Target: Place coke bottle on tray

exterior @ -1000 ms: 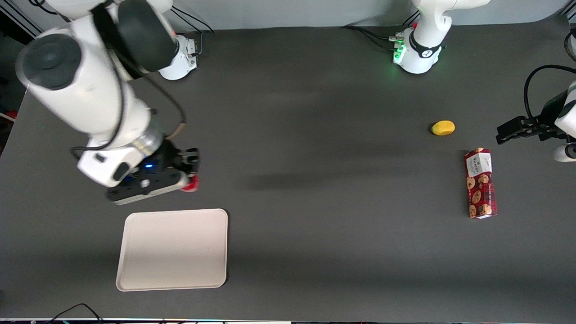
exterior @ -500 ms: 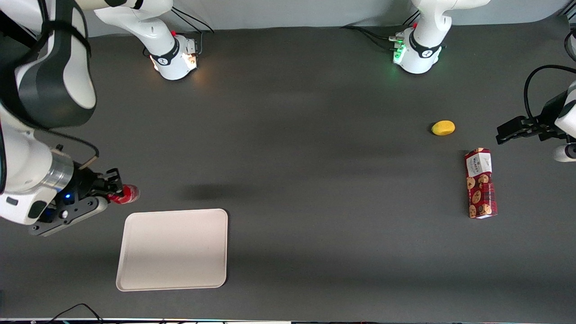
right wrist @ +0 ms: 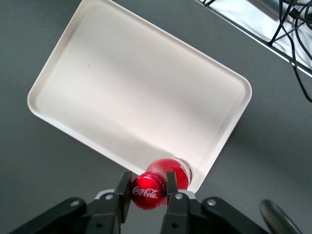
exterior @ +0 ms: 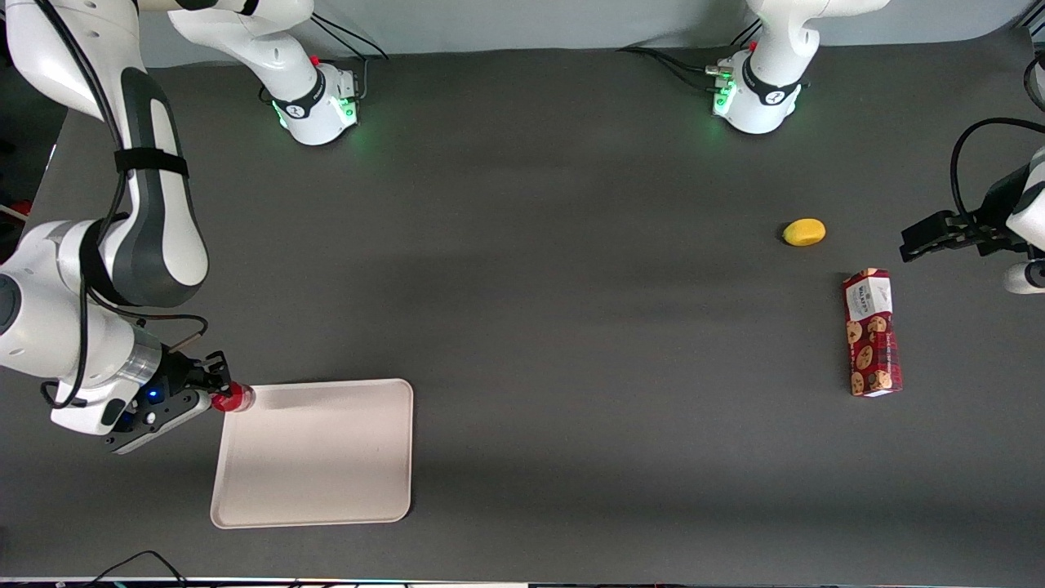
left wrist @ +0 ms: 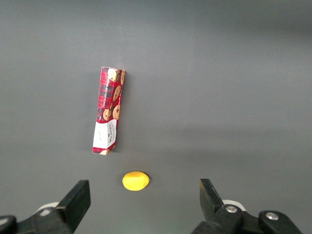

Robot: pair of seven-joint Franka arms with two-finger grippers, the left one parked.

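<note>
My right gripper (exterior: 222, 398) is shut on the coke bottle (exterior: 234, 398), a small red bottle with a red cap. It holds the bottle over the corner of the cream-white tray (exterior: 318, 457) that lies farthest from the front camera, toward the working arm's end. In the right wrist view the fingers (right wrist: 124, 191) clamp the bottle's red cap (right wrist: 148, 191), white lettering showing, and the bottle's body hangs above the tray's rim (right wrist: 209, 161). The tray (right wrist: 131, 97) holds nothing else.
A yellow lemon-like object (exterior: 804, 232) and a red cookie box (exterior: 872, 344) lie toward the parked arm's end of the table; both show in the left wrist view, the lemon (left wrist: 135, 181) and the box (left wrist: 108, 110).
My right gripper has carried the bottle from farther back on the table toward the front camera and down, ending over the tray's corner. The tray, lemon and box have not moved.
</note>
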